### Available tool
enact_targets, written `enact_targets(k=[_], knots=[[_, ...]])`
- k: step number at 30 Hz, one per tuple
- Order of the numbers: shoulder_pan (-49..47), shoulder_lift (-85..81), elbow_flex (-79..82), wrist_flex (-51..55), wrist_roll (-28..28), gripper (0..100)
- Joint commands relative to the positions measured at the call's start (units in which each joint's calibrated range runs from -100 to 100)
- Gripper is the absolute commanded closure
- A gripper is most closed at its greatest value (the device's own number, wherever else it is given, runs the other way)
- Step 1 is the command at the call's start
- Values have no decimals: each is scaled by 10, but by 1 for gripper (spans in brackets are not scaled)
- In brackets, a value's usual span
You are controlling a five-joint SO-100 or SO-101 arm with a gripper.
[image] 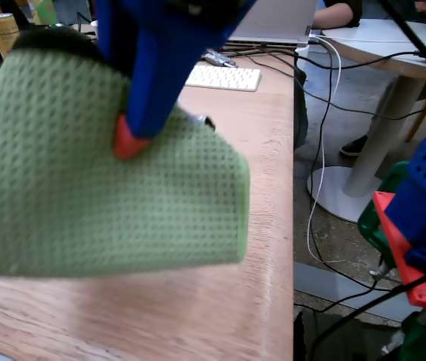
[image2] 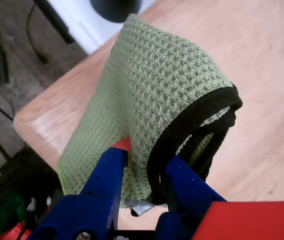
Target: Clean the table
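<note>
The table (image: pixel 220 301), a light-brown wood-grain desk top, fills the lower part of the fixed view and runs to a straight edge on that view's right, where the floor drops away; in the wrist view its rounded corner (image2: pixel 36 120) shows at the left with bare wood stretching off to the right. Above it is the green cloth (image: pixel 70 180), a waffle-weave towel with a black hem, bunched and folded over itself so that a loop of the hem (image2: pixel 202 125) stands up in the wrist view. The blue gripper (image2: pixel 147 170) has its two fingers closed on a fold of that cloth (the red tip of one finger (image2: pixel 122 144) peeks out beside the fabric), so the wiping tool is firmly in hand. The lower part of the cloth hangs clear above the wood. No spill or crumbs are visible on the bare wood, so how much has been wiped cannot be judged; the cloth hangs toward one side and much of the top is uncovered, which suggests sweeps across it are left. Beyond lie a white keyboard (image: pixel 224 77), trailing cables (image: pixel 319 150) and a white pedestal table (image: pixel 378 128).
</note>
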Motion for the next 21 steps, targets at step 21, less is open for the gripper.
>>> enact_targets(k=[21], knots=[[57, 394, -133, -82, 5, 100]])
